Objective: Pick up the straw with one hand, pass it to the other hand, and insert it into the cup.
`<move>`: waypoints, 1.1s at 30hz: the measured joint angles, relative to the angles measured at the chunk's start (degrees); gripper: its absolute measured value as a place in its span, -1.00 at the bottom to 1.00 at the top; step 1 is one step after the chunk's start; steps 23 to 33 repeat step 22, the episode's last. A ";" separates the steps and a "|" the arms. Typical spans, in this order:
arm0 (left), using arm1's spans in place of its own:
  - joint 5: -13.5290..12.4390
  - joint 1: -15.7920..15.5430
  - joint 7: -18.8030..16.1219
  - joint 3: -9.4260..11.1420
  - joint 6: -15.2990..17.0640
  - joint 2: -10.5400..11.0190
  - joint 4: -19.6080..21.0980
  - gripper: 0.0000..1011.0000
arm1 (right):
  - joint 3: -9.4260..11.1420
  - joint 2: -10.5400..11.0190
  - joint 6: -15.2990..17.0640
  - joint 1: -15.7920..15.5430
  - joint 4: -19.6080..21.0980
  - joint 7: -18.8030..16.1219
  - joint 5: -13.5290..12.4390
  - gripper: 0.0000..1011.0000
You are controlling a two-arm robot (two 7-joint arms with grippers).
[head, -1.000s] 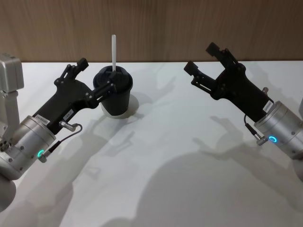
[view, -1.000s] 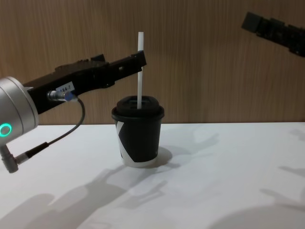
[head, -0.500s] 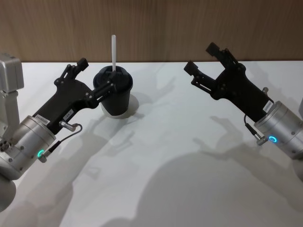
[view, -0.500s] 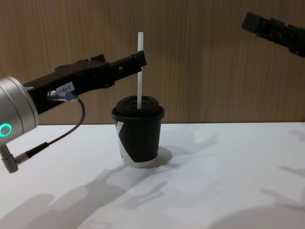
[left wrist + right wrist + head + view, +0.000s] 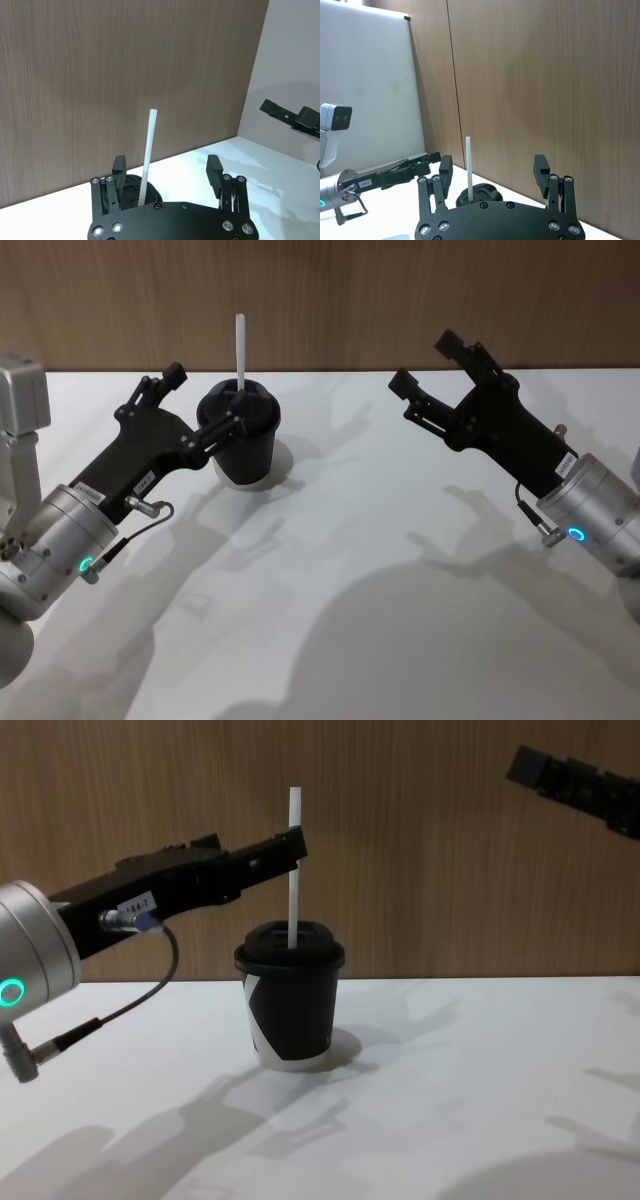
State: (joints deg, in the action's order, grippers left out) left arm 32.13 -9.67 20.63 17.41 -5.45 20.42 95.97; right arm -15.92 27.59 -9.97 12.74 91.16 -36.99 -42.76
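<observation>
The black cup (image 5: 243, 445) with its lid stands upright on the white table (image 5: 380, 570), left of centre. The white straw (image 5: 240, 348) rises straight up out of the lid (image 5: 290, 942). My left gripper (image 5: 205, 400) is open, its fingertips short of the straw (image 5: 148, 150) above the lid, and the straw stands nearer to one finger (image 5: 119, 171) without touching it. On the right, my right gripper (image 5: 432, 368) hangs open in the air, well away from the cup (image 5: 481, 192), holding nothing.
A wooden wall (image 5: 400, 300) runs along the table's far edge. A thin dark cable with a metal plug (image 5: 60, 1040) hangs under my left wrist. The front and middle of the table carry only shadows.
</observation>
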 joint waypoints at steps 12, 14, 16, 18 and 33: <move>0.00 0.00 0.00 0.00 0.00 0.00 0.00 0.98 | 0.00 0.00 0.00 0.00 0.00 0.00 0.00 0.98; 0.00 0.00 0.00 0.00 0.00 0.00 0.00 0.98 | 0.00 0.00 0.00 0.00 0.00 0.00 0.00 0.98; 0.00 0.00 0.00 0.00 0.00 0.00 0.00 0.98 | 0.00 0.00 0.00 0.00 0.00 0.00 0.00 0.98; 0.00 0.00 0.00 0.00 0.00 0.00 0.00 0.98 | 0.00 0.00 0.00 0.00 0.00 0.00 0.00 0.98; 0.00 0.00 0.00 0.00 0.00 0.00 0.00 0.98 | 0.00 0.00 0.00 0.00 0.00 0.00 0.00 0.98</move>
